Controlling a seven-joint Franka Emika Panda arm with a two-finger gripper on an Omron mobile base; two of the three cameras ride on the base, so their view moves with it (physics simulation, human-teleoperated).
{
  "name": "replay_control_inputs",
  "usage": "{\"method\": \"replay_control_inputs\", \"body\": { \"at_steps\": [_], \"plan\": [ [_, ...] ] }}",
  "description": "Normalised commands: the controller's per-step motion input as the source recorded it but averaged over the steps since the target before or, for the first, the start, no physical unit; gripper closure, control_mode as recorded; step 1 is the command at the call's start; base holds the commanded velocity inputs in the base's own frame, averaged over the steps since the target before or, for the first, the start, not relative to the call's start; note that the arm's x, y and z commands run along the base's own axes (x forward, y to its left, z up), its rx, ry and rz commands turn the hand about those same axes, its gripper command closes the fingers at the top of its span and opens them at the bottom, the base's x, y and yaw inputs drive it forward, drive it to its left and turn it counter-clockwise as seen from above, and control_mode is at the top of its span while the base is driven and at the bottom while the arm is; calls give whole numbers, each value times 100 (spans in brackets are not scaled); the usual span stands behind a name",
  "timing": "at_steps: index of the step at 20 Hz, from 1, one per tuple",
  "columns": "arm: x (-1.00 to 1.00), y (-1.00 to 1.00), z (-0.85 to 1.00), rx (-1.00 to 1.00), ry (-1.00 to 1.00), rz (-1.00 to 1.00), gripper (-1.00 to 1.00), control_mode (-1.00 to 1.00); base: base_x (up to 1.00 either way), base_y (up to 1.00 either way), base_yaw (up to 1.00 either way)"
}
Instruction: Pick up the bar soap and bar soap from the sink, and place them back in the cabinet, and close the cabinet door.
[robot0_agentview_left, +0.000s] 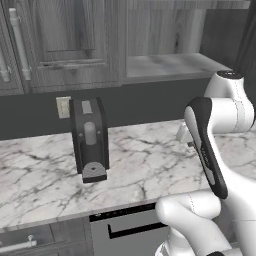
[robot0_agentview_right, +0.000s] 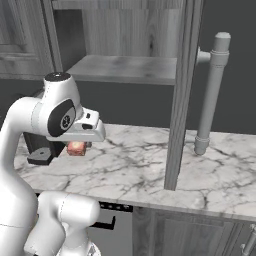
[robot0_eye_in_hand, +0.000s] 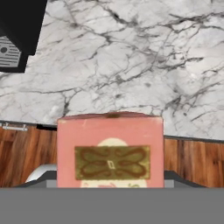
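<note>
A: Status check. Where's my tool?

B: My tool (robot0_agentview_right: 79, 146) hangs above the marble worktop (robot0_agentview_left: 145, 165), just right of the black coffee machine (robot0_agentview_left: 89, 140). It is gripping one bar soap (robot0_eye_in_hand: 110, 151). In the hand view the bar sits right at the bottom between the tips, with worktop below it; in the right base view a reddish bit pokes out under the hand.

A: Sure it's clamped, not just resting?

B: The fingertips show on both sides of the bar, so I'm judging: it's off the worktop, under my hand, nothing else is holding it. I call that gripped.

A: Second bar?

B: Can't say where it is. Sink isn't in these pictures either, so I won't guess whether it's picked up yet.

A: Cabinet?

B: The cabinet (robot0_agentview_left: 165, 30) is open up and far from me. Its flat grey inner shelf (robot0_agentview_right: 125, 67) is bare on the part I can see, no soap on it. The cabinet door (robot0_agentview_right: 181, 95) stands swung out, edge-on in the right base view, with its long silver handle (robot0_agentview_right: 212, 92) to the right.

A: So progress?

B: Roughly a first-leg carry. Done: one bar lifted and over the worktop. Left: raise it to the shelf, release, deal with the other bar, then push the door shut. Door's the last step, and it's wide open now.
</note>
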Motion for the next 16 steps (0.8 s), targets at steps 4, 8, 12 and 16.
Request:
{"method": "replay_control_inputs", "body": {
  "at_steps": [4,8,12,16],
  "plan": [
    [0,0,0,0,0,0,100,100,0,0,0],
    [0,0,27,0,-15,0,100,-100,0,0,0],
    [0,0,48,0,-27,0,100,-100,0,0,0],
    [0,0,47,0,-23,0,100,-100,0,0,0]
  ]
}}
